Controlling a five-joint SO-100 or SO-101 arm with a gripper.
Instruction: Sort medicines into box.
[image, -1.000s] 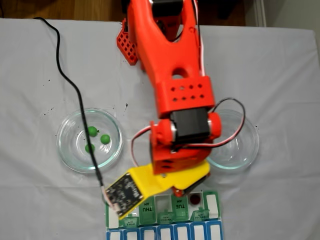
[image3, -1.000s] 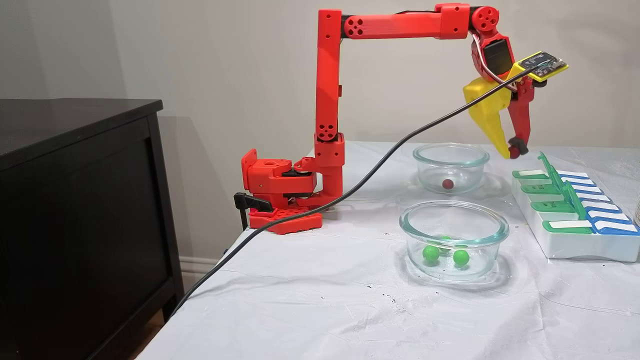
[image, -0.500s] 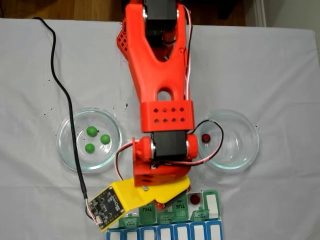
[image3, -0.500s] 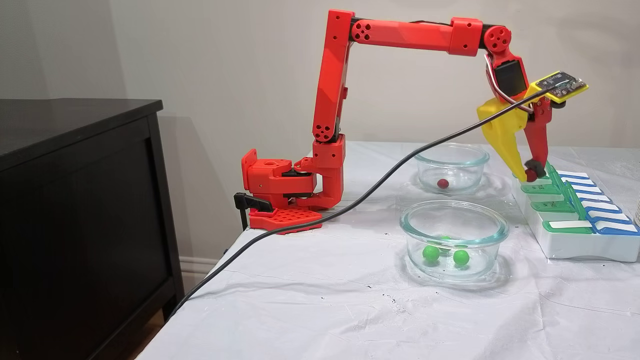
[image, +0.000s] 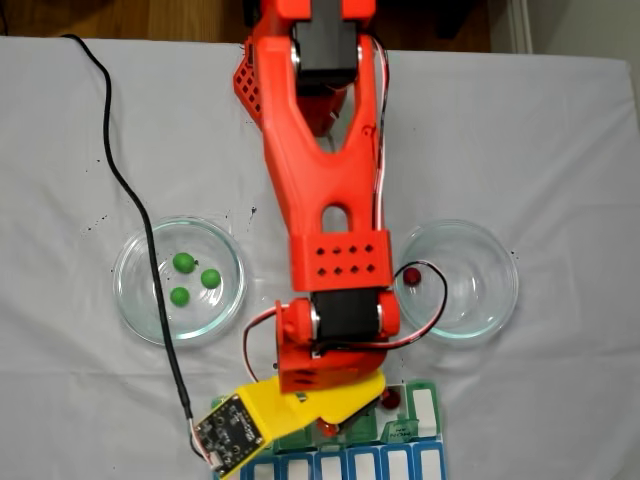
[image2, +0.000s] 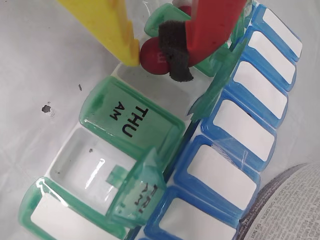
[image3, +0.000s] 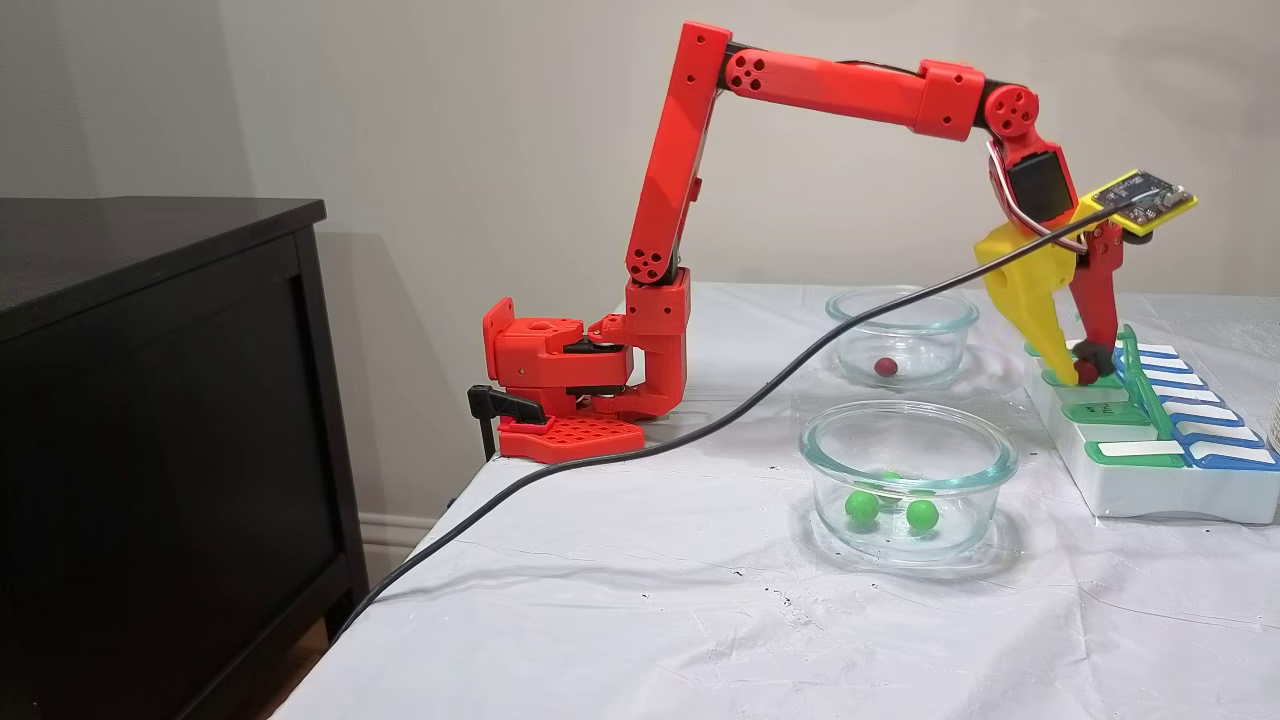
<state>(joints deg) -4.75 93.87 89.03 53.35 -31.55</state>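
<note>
A red arm (image3: 800, 80) with a yellow-and-red claw (image2: 150, 52) pinches a dark red ball (image2: 152, 56) over the pill organizer (image2: 150, 150) with green and blue lids, while green balls (image3: 890, 510) sit in a glass dish on the white-clothed bench (image3: 650, 600).

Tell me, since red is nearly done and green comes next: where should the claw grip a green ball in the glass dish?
Come straight down through the open top of the dish; its wall blocks any sideways approach. Close across the middle of any one of the three green balls.
</note>
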